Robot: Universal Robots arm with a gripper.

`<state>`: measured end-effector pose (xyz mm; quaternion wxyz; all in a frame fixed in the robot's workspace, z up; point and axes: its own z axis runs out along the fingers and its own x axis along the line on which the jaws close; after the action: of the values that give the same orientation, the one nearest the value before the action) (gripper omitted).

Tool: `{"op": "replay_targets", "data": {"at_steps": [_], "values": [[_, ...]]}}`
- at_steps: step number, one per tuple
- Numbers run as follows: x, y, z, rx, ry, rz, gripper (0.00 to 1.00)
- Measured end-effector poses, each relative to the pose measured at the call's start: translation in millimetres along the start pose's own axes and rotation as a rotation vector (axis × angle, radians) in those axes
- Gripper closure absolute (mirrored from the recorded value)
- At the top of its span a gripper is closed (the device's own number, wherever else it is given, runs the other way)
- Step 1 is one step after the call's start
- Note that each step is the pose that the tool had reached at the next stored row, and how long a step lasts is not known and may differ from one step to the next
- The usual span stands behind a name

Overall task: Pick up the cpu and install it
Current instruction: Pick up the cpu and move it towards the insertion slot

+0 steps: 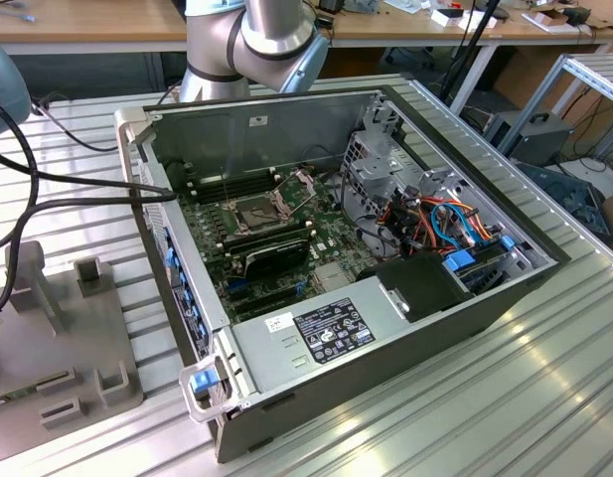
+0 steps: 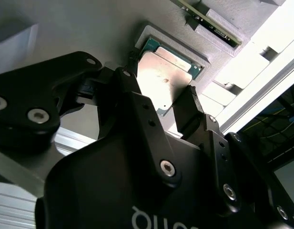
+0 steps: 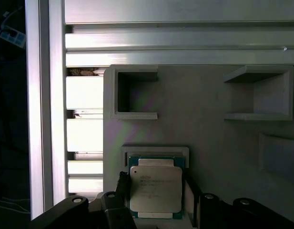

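Note:
The cpu [image 3: 155, 177] lies silvery face up in a shallow square pocket of a grey holder tray [image 3: 208, 138]; in the second wrist view the cpu [image 2: 163, 67] shows between two black fingers [image 2: 130, 81]. My gripper [image 2: 161, 88] straddles it, one finger against each opposite edge, shut on the cpu, which still sits in the pocket. In the first wrist view my gripper [image 3: 156, 191] is over the chip's near half. In the exterior view the motherboard's dark socket [image 1: 258, 211] lies uncovered inside the open computer case [image 1: 385, 328].
The grey holder tray [image 1: 48, 348] lies at the exterior view's left beside the case, with raised blocks and empty pockets [image 3: 135, 93]. Black cables [image 1: 48, 189] run across the ribbed metal table [image 1: 505, 407]. A drive cage and wiring fill the case's right side.

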<state>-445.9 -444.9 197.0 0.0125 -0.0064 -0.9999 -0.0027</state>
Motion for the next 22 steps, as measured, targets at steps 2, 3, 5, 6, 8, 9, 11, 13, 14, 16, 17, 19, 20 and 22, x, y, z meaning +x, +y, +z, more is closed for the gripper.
{"op": "replay_targets", "data": {"at_steps": [2,3,5,6,8,9,11,13,14,16,17,19,20,22], "values": [[0.0,0.0,0.0,0.0000,-0.0001,0.000,0.44],[0.0,0.0,0.0,0.0000,-0.0001,0.000,0.38],[0.0,0.0,0.1,0.0000,-0.0001,0.000,0.38],[0.0,0.0,0.0,0.0000,0.0000,0.000,0.38],[0.0,0.0,0.0,0.0000,0.0000,0.000,0.38],[0.0,0.0,0.1,0.0000,0.0000,0.000,0.38],[0.0,0.0,0.1,0.0000,-0.0001,0.000,0.38],[-0.2,0.0,1.6,-0.0004,-0.0007,0.000,0.38],[-0.1,0.0,2.1,-0.0001,-0.0002,0.000,0.38],[-0.1,-0.1,3.2,0.0000,-0.0001,0.000,0.38],[-0.1,-0.1,3.2,0.0002,0.0002,0.000,0.38],[-0.1,0.0,3.5,0.0000,0.0000,0.000,0.38],[-0.1,0.0,3.6,-0.0001,-0.0001,0.000,0.38],[-0.1,0.0,3.6,0.0000,-0.0001,0.000,0.38]]}}
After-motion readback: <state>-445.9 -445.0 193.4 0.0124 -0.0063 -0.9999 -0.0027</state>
